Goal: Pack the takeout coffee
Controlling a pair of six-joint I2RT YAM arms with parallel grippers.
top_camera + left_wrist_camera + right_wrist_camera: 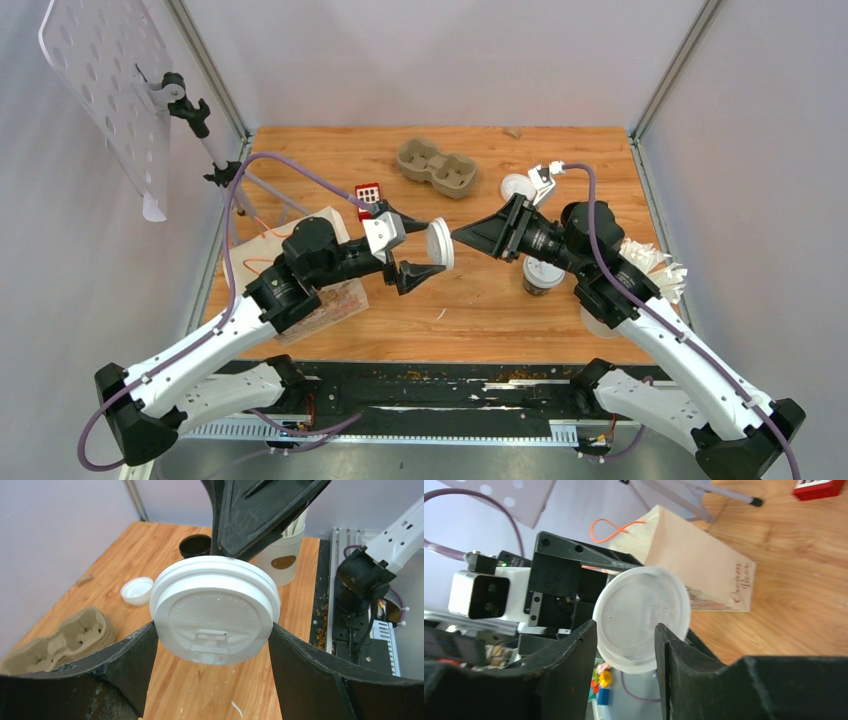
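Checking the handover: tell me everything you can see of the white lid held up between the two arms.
The white lid is a round, thin plastic takeout lid with a raised rim, embossed lettering and a sip tab. It is up in the air, on edge, clamped across its width by the jaws of the left gripper. The right gripper is just short of its face, jaws parted.
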